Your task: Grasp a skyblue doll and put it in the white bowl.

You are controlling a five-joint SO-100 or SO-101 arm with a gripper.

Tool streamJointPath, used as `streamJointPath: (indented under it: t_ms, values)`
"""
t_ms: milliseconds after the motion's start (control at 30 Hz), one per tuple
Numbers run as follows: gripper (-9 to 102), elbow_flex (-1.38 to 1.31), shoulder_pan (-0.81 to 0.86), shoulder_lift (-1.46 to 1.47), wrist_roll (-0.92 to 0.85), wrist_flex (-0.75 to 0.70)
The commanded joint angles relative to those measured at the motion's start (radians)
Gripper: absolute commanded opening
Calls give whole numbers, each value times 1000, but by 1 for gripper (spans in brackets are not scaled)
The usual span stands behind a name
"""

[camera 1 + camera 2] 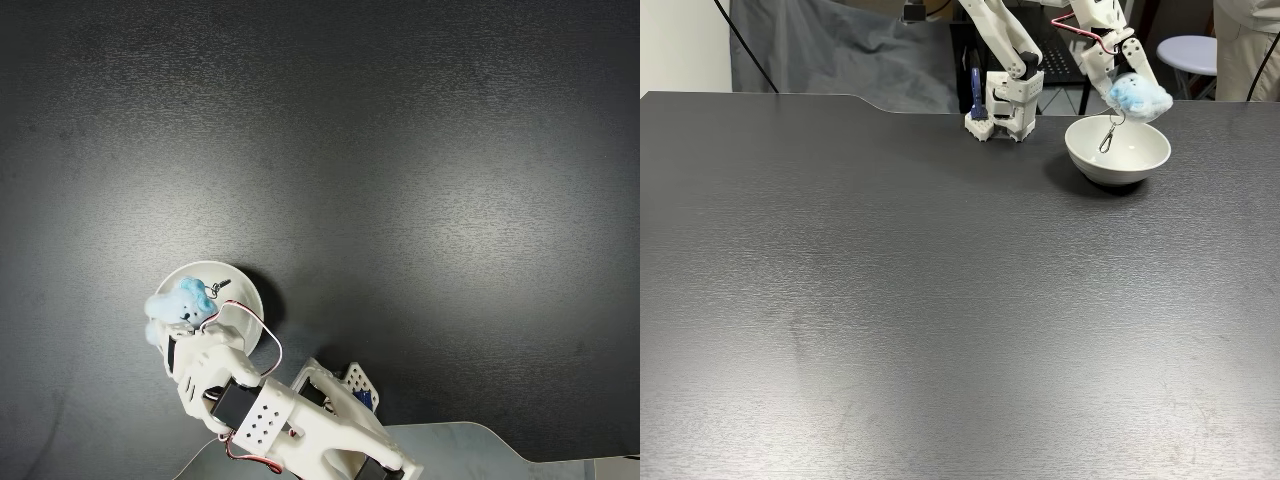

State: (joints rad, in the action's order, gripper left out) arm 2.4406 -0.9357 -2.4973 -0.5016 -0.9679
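Dark grey matte tabletop (890, 300), mostly bare, with a dark cloth backdrop (830, 45) and a round white stool (1188, 50) behind it in the front-facing fixed view. The white arm is bolted at the far edge; its base (1005, 100) sits at about 9 o'clock from the white bowl (1140, 160) in that view. In the top-down fixed view the arm (290, 420) reaches up from the bottom edge toward 11 o'clock, and the white bowl (245, 290) sits right at its tip. The gripper (1127, 75) is pinching the skyblue doll (1140, 97), fingers closed on the plush body; in the top-down fixed view the gripper (185, 335) covers the bowl's lower part, with the skyblue doll (180, 308) at its tip. Key relation: the doll hangs above the bowl, not in it. In the top-down view it lies over the rim at about 8–9 o'clock from bowl centre and looks partly outside; in the front-facing view it sits over the rim at about 1 o'clock. The small metal ring (1107, 138) dangles down inside the bowl mouth. My read: transport is nearly done, but the doll is biased to the rim, so shift toward bowl centre before releasing. Letting go here risks it catching the rim and tipping out.
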Motion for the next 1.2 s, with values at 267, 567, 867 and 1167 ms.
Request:
streamJointPath:
  t_ms: [267, 567, 867, 1167]
  values:
    - [6, 55, 135, -3, 11, 20]
    - [7, 80, 120, -5, 11, 20]
    - [7, 81, -29, -2, 6, 11]
    - [15, 81, -29, 91, -8, 3]
